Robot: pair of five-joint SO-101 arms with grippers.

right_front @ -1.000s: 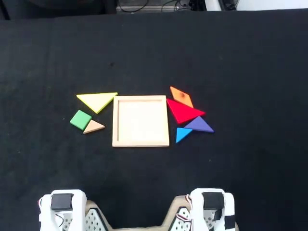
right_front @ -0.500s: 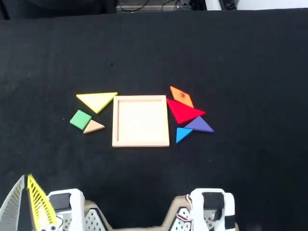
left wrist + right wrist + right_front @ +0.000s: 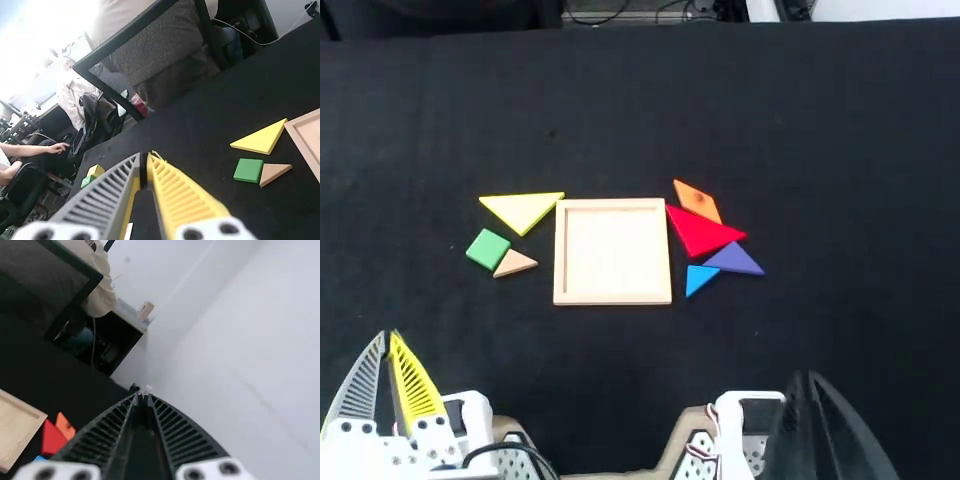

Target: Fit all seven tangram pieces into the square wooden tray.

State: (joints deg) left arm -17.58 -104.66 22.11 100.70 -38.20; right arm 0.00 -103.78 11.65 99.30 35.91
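Wooden tray: the square wooden tray [image 3: 612, 250] lies flat at the middle of the table, with all 7 tangram pieces outside it on either side.
Left group: 3 pieces lie left of the tray. The yellow triangle [image 3: 523, 208] is farthest back, its right tip meeting the tray's far-left corner. The green square [image 3: 487, 248] lies nearer and apart from the tray, with the tan triangle [image 3: 513, 264] touching its near-right side.
Right group: 4 pieces cluster right of the tray. The red triangle [image 3: 700, 231] touches the tray's far-right corner with 1 tip. The orange parallelogram [image 3: 697, 200] lies against its far edge and the purple triangle [image 3: 734, 260] against its near edge. The blue triangle [image 3: 699, 278] lies nearest, just beside the tray's right rim and under the purple piece's left tip.
Left gripper: the left gripper [image 3: 388, 338], 1 finger yellow and 1 grey, hangs over the near-left corner of the table, well apart from every piece, its fingers pressed together on nothing.
Right gripper: the right gripper [image 3: 141, 397], black, is at the near-right edge, also closed and carrying nothing, well apart from the right group.
Table: the table [image 3: 620, 120] is covered in black cloth, with the 2 white arm bases [image 3: 745, 415] at its near edge.
Background: a mesh-backed chair [image 3: 150, 55] stands beyond the table's far-left side.
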